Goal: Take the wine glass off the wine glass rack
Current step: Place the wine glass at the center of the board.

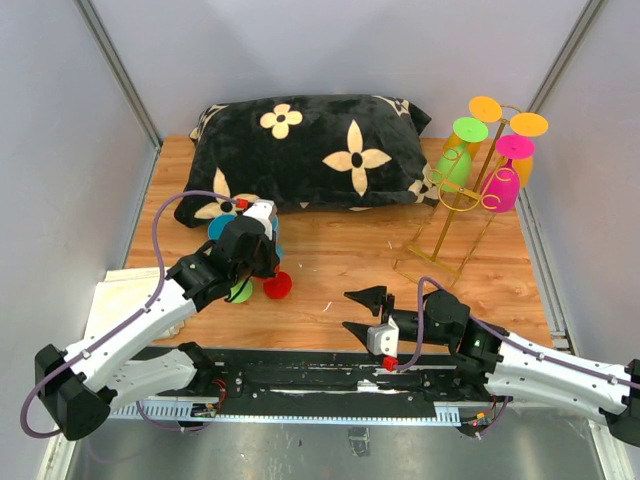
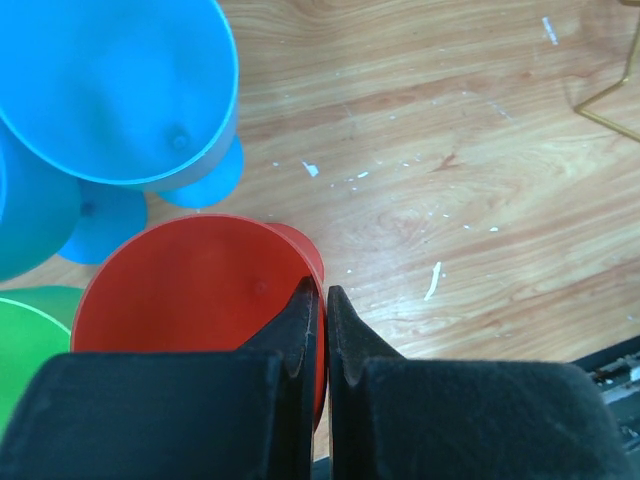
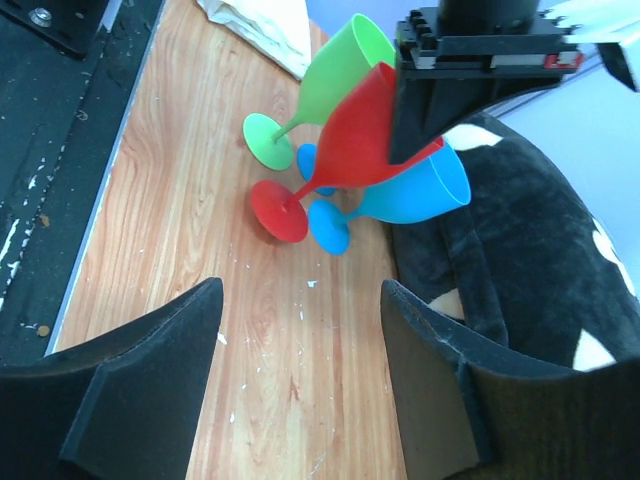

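I judge the red wine glass light, stiff, slick plastic; the left gripper pinches its rim wall, jaws narrow, while the right gripper stands wide.

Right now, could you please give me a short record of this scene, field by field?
left gripper: jaws shut on the rim of the red glass, which is tilted
right gripper: jaws open, holding nothing, above the table
wine glass rack: upright at far right, four glasses hanging foot-up
on the rack: green-footed glass, pink-footed glass, two orange-footed glasses
off the rack: two blue glasses and green glass beside the red one
pillow: along the far edge
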{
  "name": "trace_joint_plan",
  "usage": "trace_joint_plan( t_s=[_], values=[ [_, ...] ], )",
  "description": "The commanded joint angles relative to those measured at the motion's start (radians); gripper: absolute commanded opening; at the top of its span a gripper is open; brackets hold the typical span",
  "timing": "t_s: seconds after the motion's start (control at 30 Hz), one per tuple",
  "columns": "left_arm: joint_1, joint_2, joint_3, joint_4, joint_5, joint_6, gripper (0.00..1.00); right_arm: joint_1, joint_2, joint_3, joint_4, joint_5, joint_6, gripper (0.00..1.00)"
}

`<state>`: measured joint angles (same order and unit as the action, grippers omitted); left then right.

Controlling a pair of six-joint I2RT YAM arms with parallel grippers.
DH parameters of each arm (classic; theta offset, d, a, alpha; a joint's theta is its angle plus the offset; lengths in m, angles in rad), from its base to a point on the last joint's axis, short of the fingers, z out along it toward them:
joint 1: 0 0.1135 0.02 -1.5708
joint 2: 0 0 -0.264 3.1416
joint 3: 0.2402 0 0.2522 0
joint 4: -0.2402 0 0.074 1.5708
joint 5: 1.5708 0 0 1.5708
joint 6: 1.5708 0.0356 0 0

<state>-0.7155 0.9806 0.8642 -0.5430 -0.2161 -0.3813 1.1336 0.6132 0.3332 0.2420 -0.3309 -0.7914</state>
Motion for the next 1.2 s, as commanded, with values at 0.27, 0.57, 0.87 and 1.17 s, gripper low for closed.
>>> trace_joint_plan(
  t_s=[0.27, 0.57, 0.87, 1.17],
  values=[
    [-0.054, 0.110, -0.015, 0.045, -0.132, 0.014, 0.01, -0.005, -0.093, -0.041, 0.121, 0.020, 0.073, 0.77],
    [-0.059, 0.148, -0.020, 0.056, -0.132, 0.006, 0.00, -0.005, -0.090, -0.048, 0.127, 0.027, 0.076, 0.81],
    [-0.060, 0.198, -0.002, 0.012, -0.142, 0.009, 0.02, -0.005, -0.079, -0.032, 0.085, 0.035, 0.072, 0.83],
    [-0.059, 0.191, 0.022, -0.011, -0.151, 0.004, 0.08, -0.005, -0.087, -0.035, 0.081, 0.038, 0.073, 0.83]
  ],
)
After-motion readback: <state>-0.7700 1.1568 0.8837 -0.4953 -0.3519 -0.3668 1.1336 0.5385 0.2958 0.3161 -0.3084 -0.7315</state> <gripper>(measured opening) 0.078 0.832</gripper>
